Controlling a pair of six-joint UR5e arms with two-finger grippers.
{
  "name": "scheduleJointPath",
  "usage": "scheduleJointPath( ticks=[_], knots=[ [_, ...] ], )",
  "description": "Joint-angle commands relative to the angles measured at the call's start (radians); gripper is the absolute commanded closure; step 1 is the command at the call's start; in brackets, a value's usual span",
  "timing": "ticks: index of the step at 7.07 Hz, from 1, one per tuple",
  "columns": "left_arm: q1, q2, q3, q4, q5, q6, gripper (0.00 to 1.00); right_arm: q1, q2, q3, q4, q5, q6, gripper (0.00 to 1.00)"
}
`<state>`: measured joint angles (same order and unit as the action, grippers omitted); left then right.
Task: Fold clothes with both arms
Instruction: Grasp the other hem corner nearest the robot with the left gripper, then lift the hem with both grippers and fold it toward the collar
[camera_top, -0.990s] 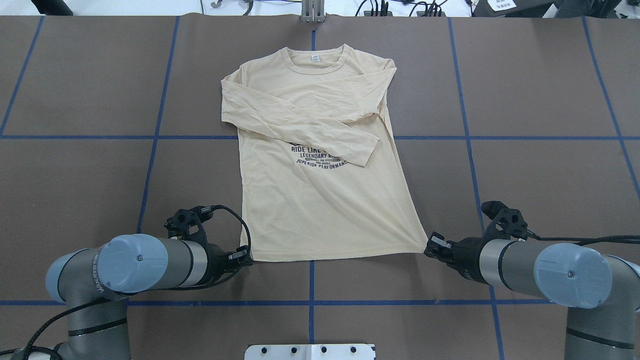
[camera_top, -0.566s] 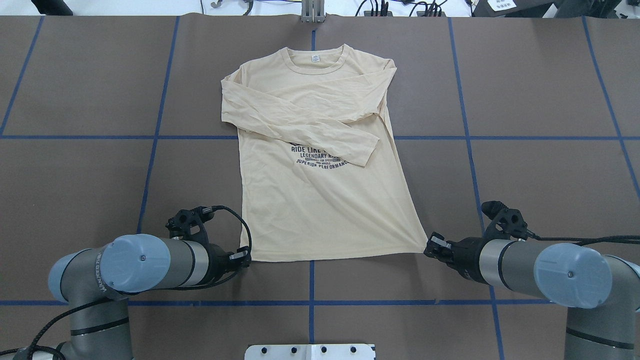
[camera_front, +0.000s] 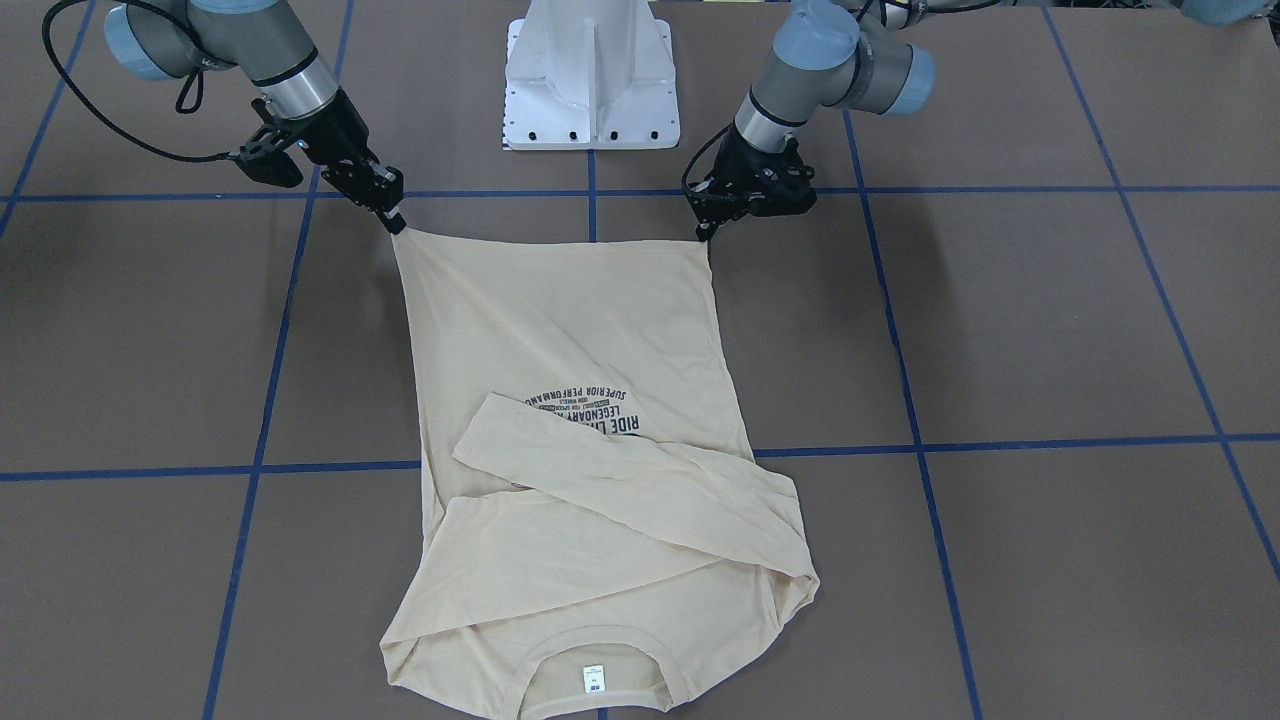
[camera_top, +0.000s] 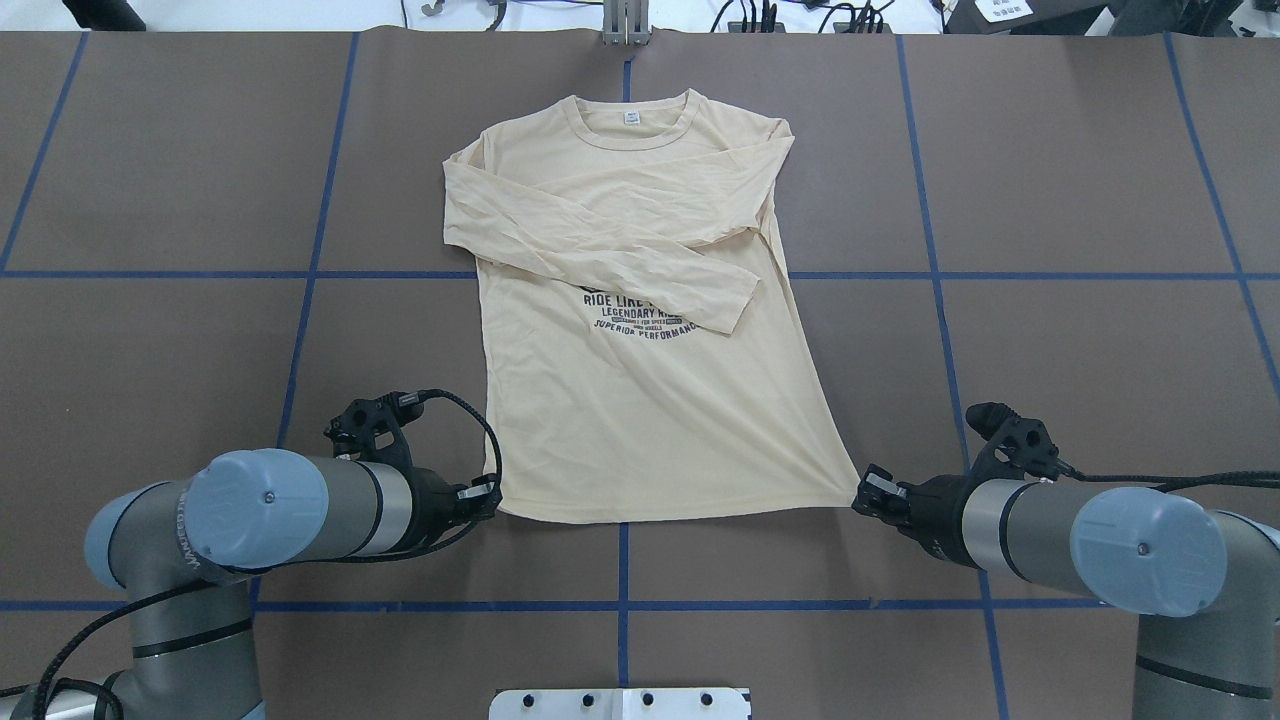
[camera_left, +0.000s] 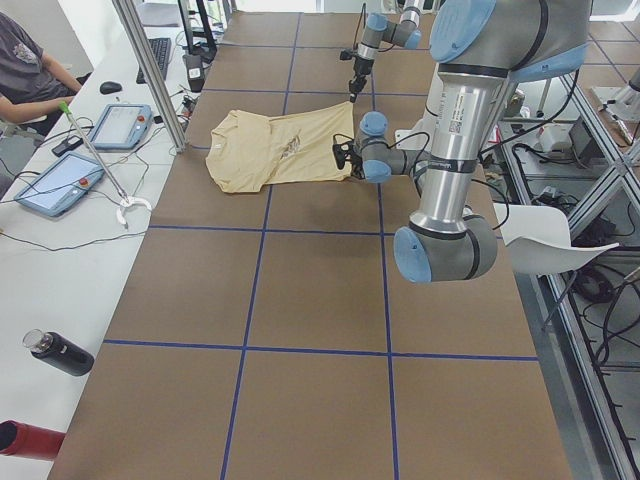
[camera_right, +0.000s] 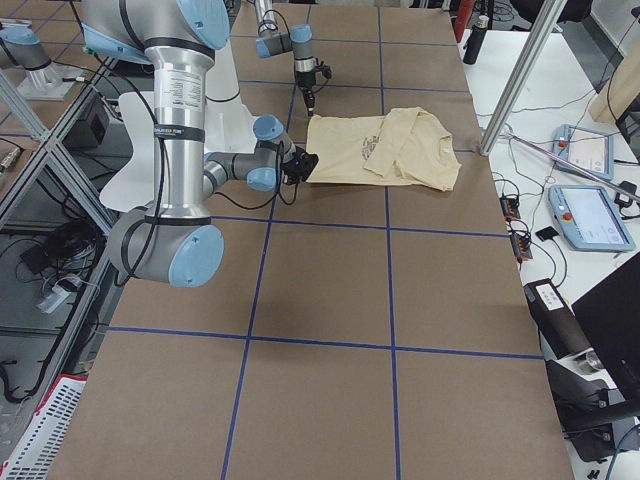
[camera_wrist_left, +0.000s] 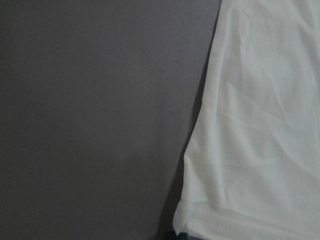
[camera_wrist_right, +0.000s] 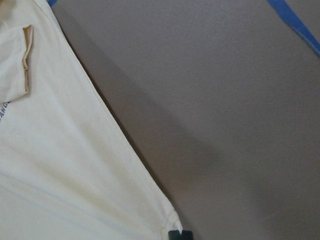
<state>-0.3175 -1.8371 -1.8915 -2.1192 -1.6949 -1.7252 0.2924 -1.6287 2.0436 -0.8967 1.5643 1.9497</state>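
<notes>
pale beige long-sleeved thin t-shirt (camera_top: 650, 410) spread on brown surface (camera_top: 150, 350). black left end effector (camera_top: 486, 497) clenched on near left hem corner; black right end effector (camera_top: 860, 494) clenched on near right corner.

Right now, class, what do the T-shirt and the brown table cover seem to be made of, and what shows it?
The T-shirt: thin matte knit, probably cotton jersey; it creases softly and has a stitched hem. The table cover: matte brown sheet, perhaps paper or felt; it lies flat with no glare.
</notes>
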Motion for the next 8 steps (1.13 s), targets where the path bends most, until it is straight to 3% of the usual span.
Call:
scheduleJointPath(
  ticks=[1,3,5,6,8],
  knots=[
    [-0.012,0.019,-0.117,0.018,-0.005,-0.002,1.00,0.001,-0.010,0.026,0.001,0.000,0.002,1.00],
    [0.032,0.051,-0.248,0.092,-0.003,-0.069,1.00,-0.031,-0.090,0.113,0.001,0.011,0.018,1.00],
    [0.074,0.076,-0.317,0.131,-0.003,-0.096,1.00,-0.073,-0.105,0.174,0.001,0.017,0.072,1.00],
    [0.074,0.135,-0.371,0.131,-0.005,-0.094,1.00,-0.088,-0.106,0.178,0.001,0.017,0.099,1.00],
    [0.077,0.176,-0.393,0.131,-0.008,-0.093,1.00,-0.128,-0.114,0.199,0.001,0.017,0.139,1.00]
  ],
)
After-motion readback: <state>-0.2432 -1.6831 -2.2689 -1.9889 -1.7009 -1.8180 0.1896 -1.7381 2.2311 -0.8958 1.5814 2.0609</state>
